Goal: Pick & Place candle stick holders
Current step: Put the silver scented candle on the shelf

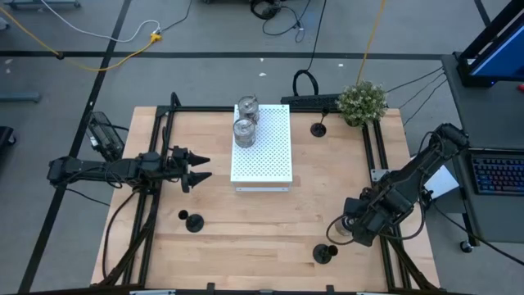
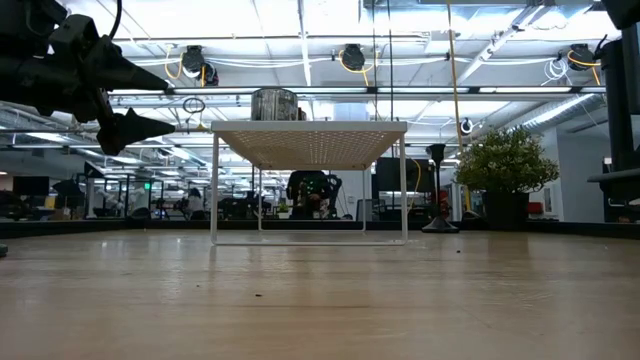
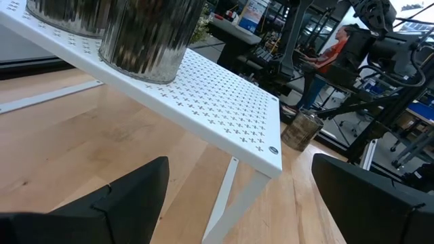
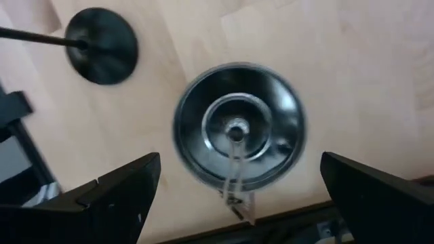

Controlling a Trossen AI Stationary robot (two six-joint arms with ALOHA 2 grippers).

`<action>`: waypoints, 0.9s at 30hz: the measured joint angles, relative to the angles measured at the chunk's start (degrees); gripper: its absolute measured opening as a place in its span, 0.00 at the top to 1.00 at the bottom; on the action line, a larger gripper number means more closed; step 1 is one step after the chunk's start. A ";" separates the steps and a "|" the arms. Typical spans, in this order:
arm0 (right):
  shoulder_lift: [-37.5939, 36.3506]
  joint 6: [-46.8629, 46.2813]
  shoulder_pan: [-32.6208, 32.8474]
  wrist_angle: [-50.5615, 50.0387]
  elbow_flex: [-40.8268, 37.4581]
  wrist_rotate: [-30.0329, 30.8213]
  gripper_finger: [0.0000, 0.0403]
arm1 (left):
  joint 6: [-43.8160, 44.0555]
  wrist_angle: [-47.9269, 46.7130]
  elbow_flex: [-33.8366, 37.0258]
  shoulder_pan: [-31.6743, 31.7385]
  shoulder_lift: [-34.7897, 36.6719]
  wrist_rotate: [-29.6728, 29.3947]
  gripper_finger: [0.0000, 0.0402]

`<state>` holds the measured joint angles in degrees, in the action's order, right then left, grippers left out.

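Two shiny silver holders (image 1: pixel 247 107) (image 1: pixel 244 132) stand on the far end of the white perforated board (image 1: pixel 266 160); both also show in the left wrist view (image 3: pixel 146 34). A third silver holder (image 4: pixel 237 125) stands on the table at the near right (image 1: pixel 336 233). My right gripper (image 4: pixel 237 196) hovers open over it (image 1: pixel 354 223), fingers wide on either side. Black stemmed holders stand at the far right (image 1: pixel 319 129), the near left (image 1: pixel 193 221) and the near right (image 1: pixel 325 253) (image 4: pixel 102 44). My left gripper (image 1: pixel 201 166) is open and empty, left of the board, raised above the table (image 2: pixel 130 95).
A green bushy plant (image 1: pixel 363 101) stands at the far right corner. The board stands on thin legs (image 2: pixel 214 190) with open room beneath. Black frame rails (image 1: pixel 381 156) run along the table's left and right sides. A person (image 3: pixel 332 44) shows beyond the table.
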<state>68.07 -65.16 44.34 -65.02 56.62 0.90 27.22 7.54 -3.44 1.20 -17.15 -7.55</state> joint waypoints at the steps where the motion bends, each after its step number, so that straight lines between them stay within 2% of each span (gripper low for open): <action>1: 0.00 0.14 0.01 -0.13 0.00 0.52 0.02 | 0.01 -0.01 0.00 0.00 0.02 0.00 0.09; 27: 0.17 1.42 2.73 4.06 -2.88 5.25 0.02 | 0.02 -0.01 0.00 -0.01 0.00 0.00 0.09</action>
<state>68.25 -63.75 47.07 -60.95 53.74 6.15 27.24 7.53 -3.44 1.19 -17.15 -7.55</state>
